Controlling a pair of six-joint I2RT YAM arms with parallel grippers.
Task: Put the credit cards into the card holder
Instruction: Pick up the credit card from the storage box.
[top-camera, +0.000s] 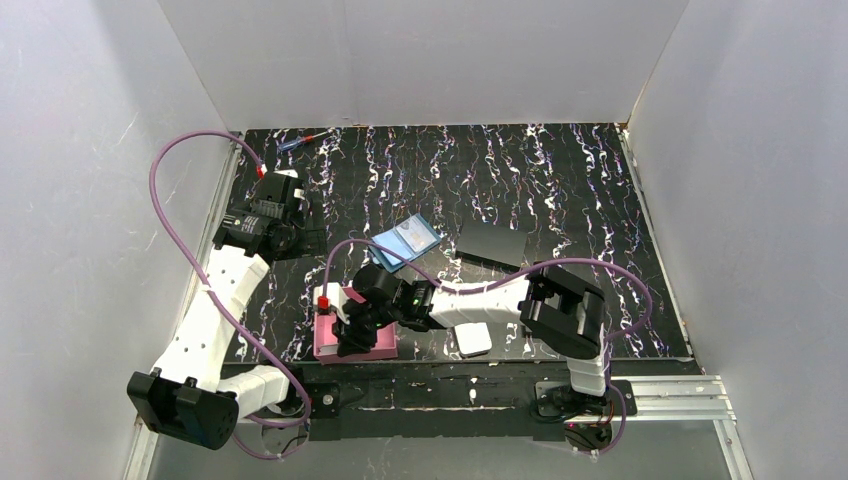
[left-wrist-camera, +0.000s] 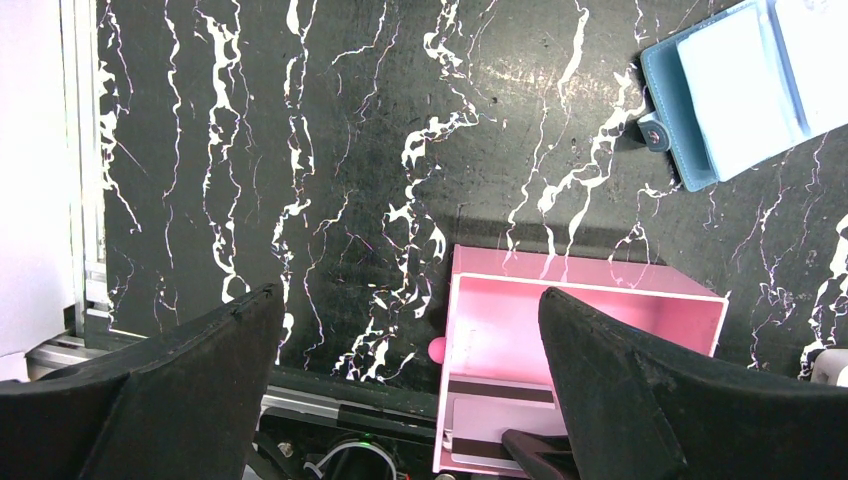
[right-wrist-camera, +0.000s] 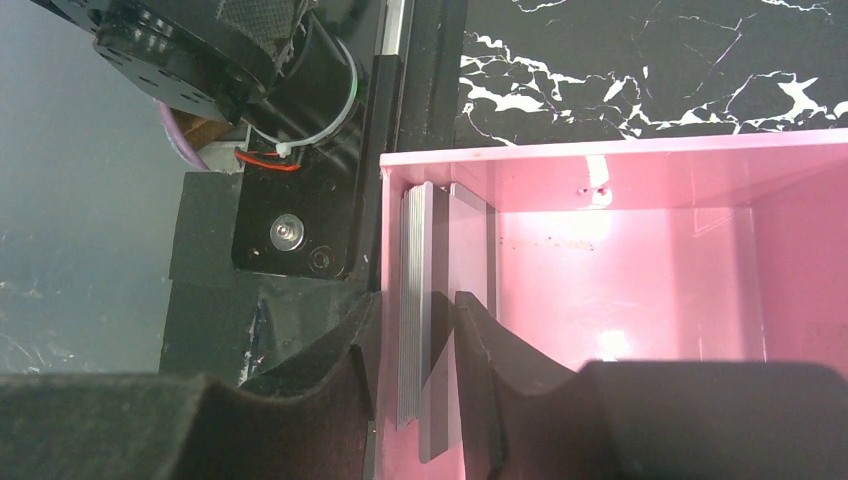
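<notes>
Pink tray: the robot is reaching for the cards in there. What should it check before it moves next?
1. Credit cards inside the right gripper: ok, one finger stands on each side of the stack.
2. Grip tight: cannot tell.
3. Just one card picked: not ok, several sit between the fingers.
4. Outer finger inside the pink tray: cannot tell.
5. Card holder ready: ok, it lies unfolded.
6. Left gripper out of the way: ok, open and apart from the tray.

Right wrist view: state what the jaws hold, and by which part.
Cannot be told. The right gripper straddles the upper edge of the credit cards standing in the pink tray; contact unclear.
</notes>
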